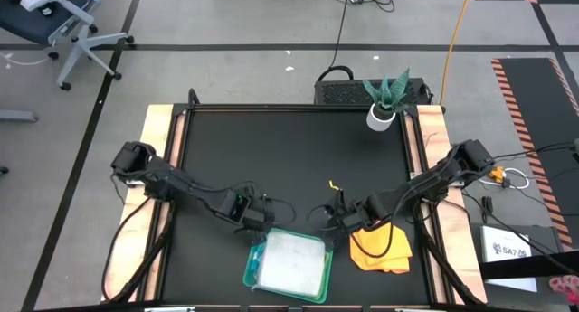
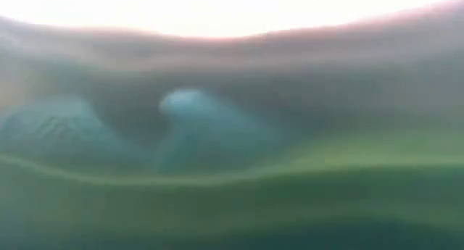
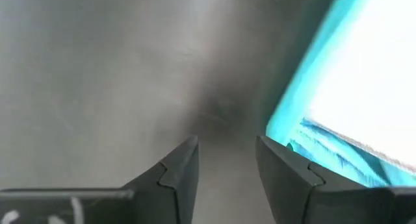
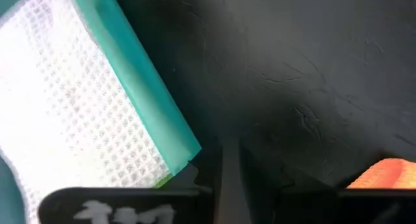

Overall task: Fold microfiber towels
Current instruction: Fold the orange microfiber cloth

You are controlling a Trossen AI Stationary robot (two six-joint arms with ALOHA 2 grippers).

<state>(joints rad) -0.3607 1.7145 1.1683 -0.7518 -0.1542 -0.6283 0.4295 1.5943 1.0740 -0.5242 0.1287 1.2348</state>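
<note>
Grey floor tiles and cables ringed a black surface (image 1: 289, 158) with wood side rails, and a small potted plant (image 1: 384, 99) sat at its far right corner.

Going left to right: the left gripper (image 1: 261, 218) was low over the surface just beside the far left corner of the teal tray (image 1: 318, 278). Its wrist view showed the fingers (image 3: 172, 175) parted a bit with nothing between them, only bare surface. The tray sat at the near edge, and a pale grey-white towel (image 1: 291, 262) lay flat on top in it, waffle-textured up close, with a sliver of turquoise towel (image 1: 257, 256) peeking out along the tray's left side. The right gripper (image 1: 331, 217) was off the tray's far right corner; its fingers looked closed together and empty. Just right of that, a yellow-orange towel (image 1: 380, 247) lay rumpled on the surface, partly under the right arm.

My guess is these cloths are light, floppy and a bit grippy, so they'd sag and bunch instead of holding shape. I'd pinch a corner or an edge, not the middle.

Low view was smothered by green and blue blur, so it was no help. Writing in sight was on the gripper fingers and on a white card off to the right (image 1: 508, 250), only partly readable.
</note>
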